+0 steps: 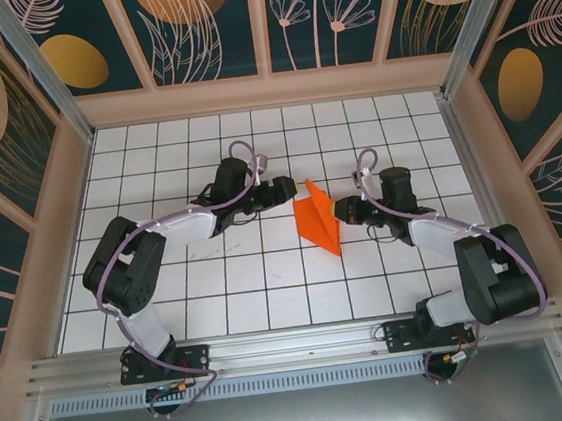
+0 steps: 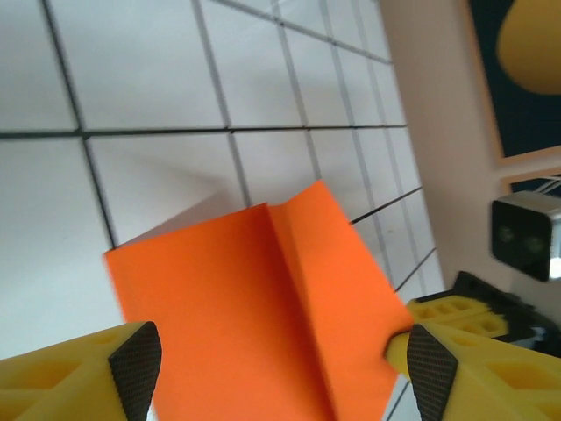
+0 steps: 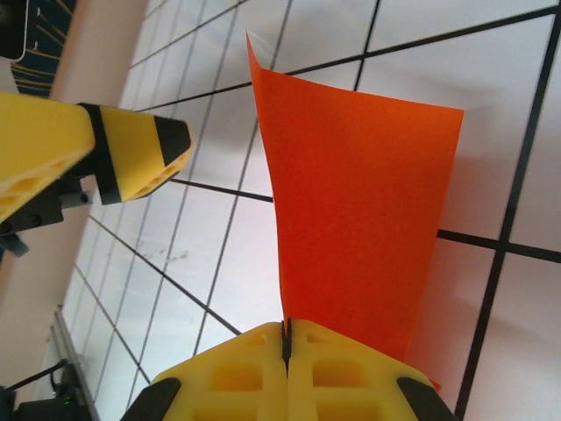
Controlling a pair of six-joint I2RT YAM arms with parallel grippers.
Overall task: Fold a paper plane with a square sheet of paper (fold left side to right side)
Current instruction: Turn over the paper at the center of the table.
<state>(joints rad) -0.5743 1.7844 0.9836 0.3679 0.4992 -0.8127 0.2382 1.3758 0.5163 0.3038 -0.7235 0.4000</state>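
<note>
Currently: one sheet of paper [image 1: 318, 225], thin, bright orange, plain, creased into a narrow pointed shape, mid-frame over the white gridded bench [image 1: 219, 287]. Two tools, both yellow. Right tool [image 3: 287, 338]: pressed together, clamped on the sheet's edge. Left tool [image 2: 285, 360]: apart, dark textured pads [image 2: 136, 368] flanking the sheet.

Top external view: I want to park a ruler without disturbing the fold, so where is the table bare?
Bare: the far tile rows along the back wall, and the near tiles between the orange paper and the front rail. Crowded: mid-table, where the left gripper and right gripper meet that paper.
</note>
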